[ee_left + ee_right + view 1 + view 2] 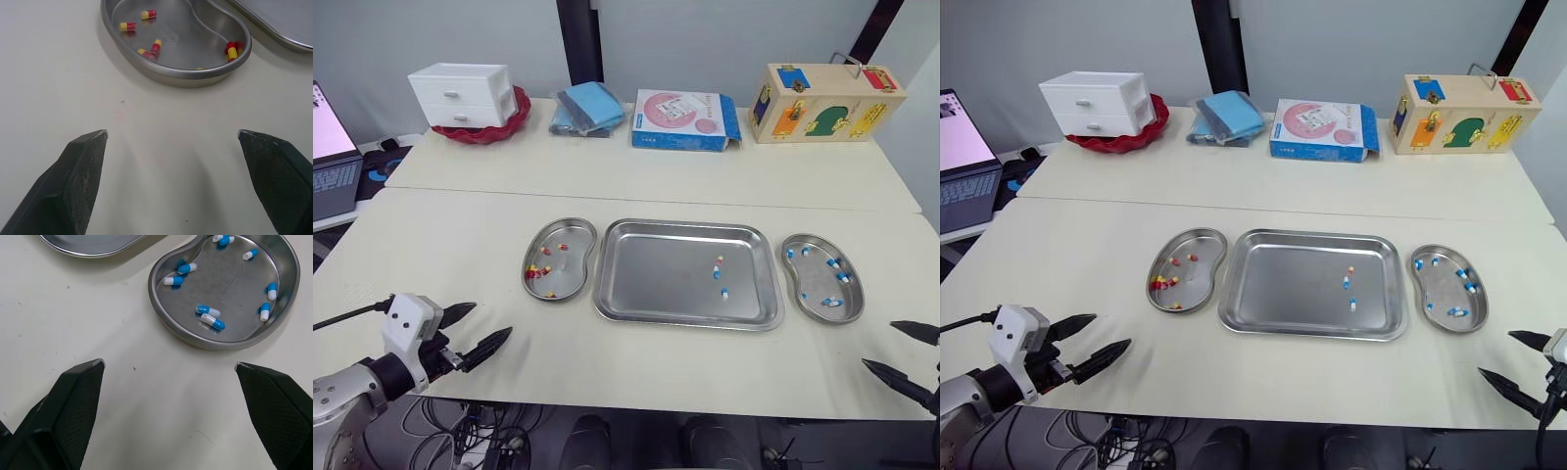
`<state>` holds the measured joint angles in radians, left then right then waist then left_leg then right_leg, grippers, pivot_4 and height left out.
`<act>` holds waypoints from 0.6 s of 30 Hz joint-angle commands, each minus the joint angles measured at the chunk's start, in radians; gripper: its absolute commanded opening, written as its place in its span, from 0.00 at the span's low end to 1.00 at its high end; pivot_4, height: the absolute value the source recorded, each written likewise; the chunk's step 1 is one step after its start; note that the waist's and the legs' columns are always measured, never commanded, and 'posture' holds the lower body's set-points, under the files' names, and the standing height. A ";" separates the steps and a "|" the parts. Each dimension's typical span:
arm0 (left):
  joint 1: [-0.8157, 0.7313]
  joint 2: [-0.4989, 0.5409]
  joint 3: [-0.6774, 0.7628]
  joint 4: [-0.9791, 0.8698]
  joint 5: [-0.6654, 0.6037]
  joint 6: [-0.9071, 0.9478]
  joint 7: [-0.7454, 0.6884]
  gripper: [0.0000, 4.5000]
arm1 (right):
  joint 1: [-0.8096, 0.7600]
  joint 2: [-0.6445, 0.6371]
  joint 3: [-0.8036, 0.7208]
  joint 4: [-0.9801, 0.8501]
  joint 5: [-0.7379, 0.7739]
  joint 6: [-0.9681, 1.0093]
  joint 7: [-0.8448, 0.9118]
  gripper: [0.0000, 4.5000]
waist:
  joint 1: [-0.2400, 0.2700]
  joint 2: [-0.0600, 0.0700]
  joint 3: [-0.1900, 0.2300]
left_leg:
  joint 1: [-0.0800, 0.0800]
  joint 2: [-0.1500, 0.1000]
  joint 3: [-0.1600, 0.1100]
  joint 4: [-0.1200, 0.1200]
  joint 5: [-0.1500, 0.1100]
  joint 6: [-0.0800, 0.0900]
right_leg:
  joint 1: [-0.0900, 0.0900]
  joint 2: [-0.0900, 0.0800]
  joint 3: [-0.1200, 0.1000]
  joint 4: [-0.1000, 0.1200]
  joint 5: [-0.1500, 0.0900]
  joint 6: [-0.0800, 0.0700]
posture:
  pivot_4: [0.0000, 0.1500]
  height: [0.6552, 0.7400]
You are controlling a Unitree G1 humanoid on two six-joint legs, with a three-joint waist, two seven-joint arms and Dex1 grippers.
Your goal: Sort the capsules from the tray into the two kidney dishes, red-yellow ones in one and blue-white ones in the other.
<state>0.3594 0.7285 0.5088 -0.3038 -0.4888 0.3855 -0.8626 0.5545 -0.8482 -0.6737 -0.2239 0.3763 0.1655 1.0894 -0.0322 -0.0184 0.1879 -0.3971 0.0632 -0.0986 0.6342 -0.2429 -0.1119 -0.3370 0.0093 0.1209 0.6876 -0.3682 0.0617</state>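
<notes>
Capsules [716,273] lie in the tray [656,274], three of them, close together at about 3 o'clock from its middle. Two look blue and white. I cannot tell the colour of the top one.

I see the tray in the middle of the bench [460,235]. The left kidney dish [573,276] sits just beside the tray at 9 o'clock and holds red-yellow capsules [154,47]. The right kidney dish [813,281] sits just beside the tray at 3 o'clock and holds blue-white capsules [210,320].

My left gripper [492,319] hangs over the bench at 7 o'clock from the left kidney dish. Its fingers are spread wide and hold nothing. My right gripper [878,343] is at 5 o'clock from the right kidney dish, also spread wide and holding nothing.
</notes>
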 commanded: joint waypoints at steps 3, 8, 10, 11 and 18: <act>0.023 0.045 -0.015 -0.038 -0.026 -0.031 -0.119 0.98 | 0.039 0.015 -0.048 -0.062 0.012 0.011 -0.004 1.00 | 0.000 0.000 0.000 | 0.000 0.000 0.000 0.000 0.000 0.000 | 0.000 0.000 0.000 0.000 0.000 0.000 | 1.00 0.88; -0.012 0.045 -0.103 -0.089 -0.078 -0.058 -0.237 0.98 | 0.090 0.044 -0.058 -0.148 0.020 0.019 -0.002 1.00 | 0.002 0.000 0.000 | 0.000 0.000 0.000 -0.001 0.000 0.000 | 0.000 0.000 0.000 -0.001 0.000 0.000 | 1.00 0.88; -0.047 0.032 -0.147 -0.085 -0.085 -0.083 -0.270 0.98 | 0.115 0.064 -0.054 -0.199 0.023 0.028 -0.007 1.00 | 0.003 0.001 -0.001 | 0.000 0.000 0.000 -0.001 0.000 0.000 | 0.000 0.000 0.000 0.000 0.000 0.000 | 1.00 0.88; -0.061 0.028 -0.166 -0.083 -0.086 -0.095 -0.285 0.98 | 0.125 0.073 -0.053 -0.222 0.025 0.034 -0.013 1.00 | 0.003 0.001 -0.001 | 0.000 0.000 0.000 -0.001 0.000 0.000 | 0.000 0.000 0.000 0.000 0.000 0.000 | 1.00 0.88; -0.161 -0.040 -0.275 -0.038 -0.092 -0.218 -0.381 0.98 | 0.202 0.141 -0.018 -0.420 0.039 0.080 -0.051 1.00 | 0.001 0.002 -0.001 | 0.000 0.000 0.000 -0.001 0.000 0.000 | 0.000 0.000 0.000 0.000 0.000 0.000 | 1.00 0.88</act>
<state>0.2090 0.6959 0.2413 -0.3500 -0.5754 0.2184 -1.2151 0.7422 -0.7156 -0.6830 -0.5831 0.3879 0.2314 1.0562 -0.0307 -0.0161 0.1865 -0.3967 0.0634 -0.0987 0.6334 -0.2429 -0.1119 -0.3367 0.0095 0.1204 0.6875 -0.3682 0.0617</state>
